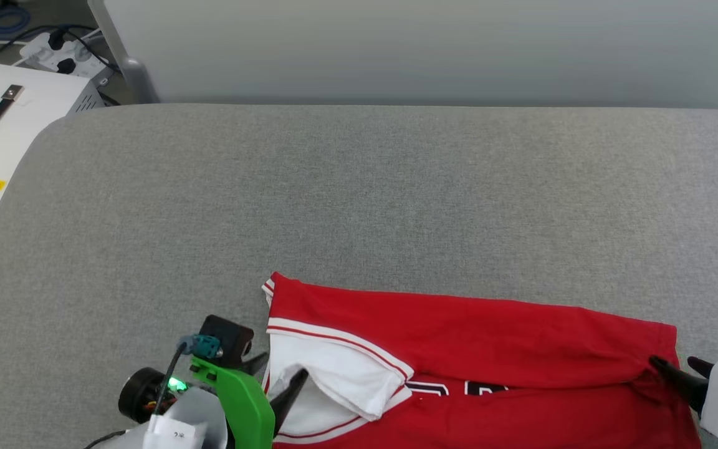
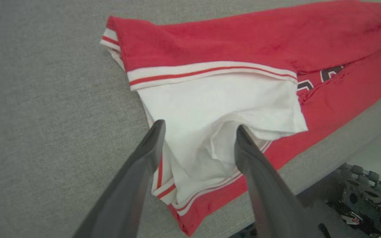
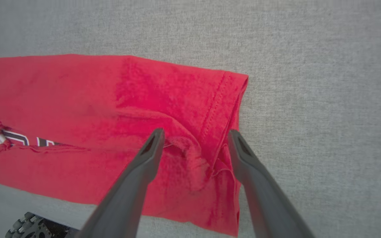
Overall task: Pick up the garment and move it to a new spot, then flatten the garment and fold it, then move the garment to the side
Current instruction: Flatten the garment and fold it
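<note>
Red jersey T-shirt, white sleeves with striped trim, black chest print partly hidden: folded lengthwise, lying along near edge of grey fabric tabletop. Left gripper: jaws spread, empty, over white sleeve. Right gripper: jaws spread, empty, over hem end.

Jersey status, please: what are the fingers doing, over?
Both open: left fingers astride white sleeve, right fingers astride red hem. Folded red jersey lies on grey surface. Nothing in the way.
</note>
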